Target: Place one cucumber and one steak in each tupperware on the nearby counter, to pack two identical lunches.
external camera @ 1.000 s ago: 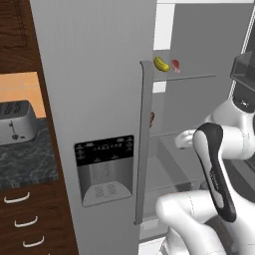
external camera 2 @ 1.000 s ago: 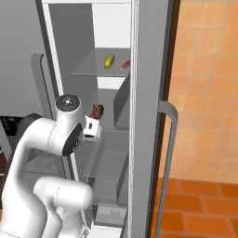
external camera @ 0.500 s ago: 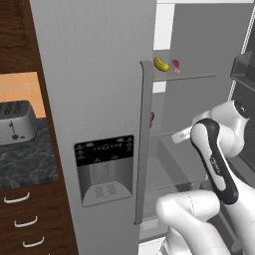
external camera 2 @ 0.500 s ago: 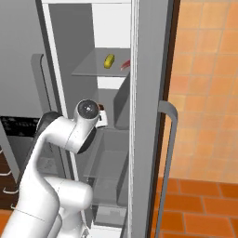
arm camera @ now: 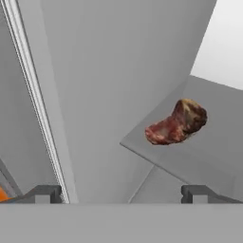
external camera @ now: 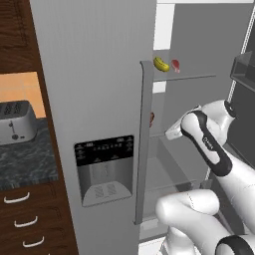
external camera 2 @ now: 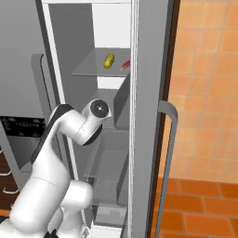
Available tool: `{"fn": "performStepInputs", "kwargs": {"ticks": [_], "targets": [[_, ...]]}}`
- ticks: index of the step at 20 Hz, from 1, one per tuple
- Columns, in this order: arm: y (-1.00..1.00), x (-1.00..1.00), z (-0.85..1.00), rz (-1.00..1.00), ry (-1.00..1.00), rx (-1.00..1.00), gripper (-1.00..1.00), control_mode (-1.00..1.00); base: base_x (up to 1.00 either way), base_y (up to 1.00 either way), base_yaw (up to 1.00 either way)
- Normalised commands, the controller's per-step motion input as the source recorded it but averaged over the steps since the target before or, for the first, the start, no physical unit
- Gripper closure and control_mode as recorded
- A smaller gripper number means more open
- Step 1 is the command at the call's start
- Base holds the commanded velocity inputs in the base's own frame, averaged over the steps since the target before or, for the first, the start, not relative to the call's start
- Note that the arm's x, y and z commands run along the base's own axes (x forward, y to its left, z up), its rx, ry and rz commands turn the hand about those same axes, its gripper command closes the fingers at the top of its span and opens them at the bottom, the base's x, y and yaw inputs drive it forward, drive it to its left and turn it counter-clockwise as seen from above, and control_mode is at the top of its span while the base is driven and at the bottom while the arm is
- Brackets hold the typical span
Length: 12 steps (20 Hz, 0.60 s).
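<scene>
One lumpy brown-red steak [arm camera: 176, 123] lay on a grey fridge shelf [arm camera: 209, 156], close to the shelf's front corner and its near edge, and it sat up and to the right of the line between the fingers rather than between them. The gripper [arm camera: 122, 193] stood wide, holding nothing, both tips at the bottom of the hand view. On the shelf above [external camera: 191, 77], a yellow-green cucumber [external camera: 161, 63] and a flatter red-pink steak [external camera: 175, 65] lay just beside each other.

The main risk, as I judged it, was a push instead of a grasp: with the meat so near the corner, a fingertip landing on its side could shove it off the shelf edge into the lower compartment. A straight advance from this pose would probably miss it to the left, toward the fridge wall [arm camera: 109, 71].

Room was tight. The arm's wrist and hand reached in between the closed left door [external camera: 99, 99] and the open right door [external camera 2: 151, 93], with the upper shelf overhead, so a lift would need to stay low. The bench [external camera: 25, 159] with its toaster [external camera: 16, 122] lay well apart to the left, beyond the closed door; the trays could not be made out there.
</scene>
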Motion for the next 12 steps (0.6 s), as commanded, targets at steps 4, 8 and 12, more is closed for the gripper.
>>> {"fn": "performStepInputs", "kwargs": {"ticks": [4,8,12], "targets": [[0.0,0.54,0.0,0.16,-0.2,0.0,-1.0,-1.0,0.0,0.0,0.0],[0.0,0.33,0.0,0.09,-0.19,0.0,-1.0,-1.0,0.0,0.0,0.0],[0.01,0.38,0.0,0.02,-0.11,0.0,-1.0,-1.0,0.0,0.0,0.0]]}}
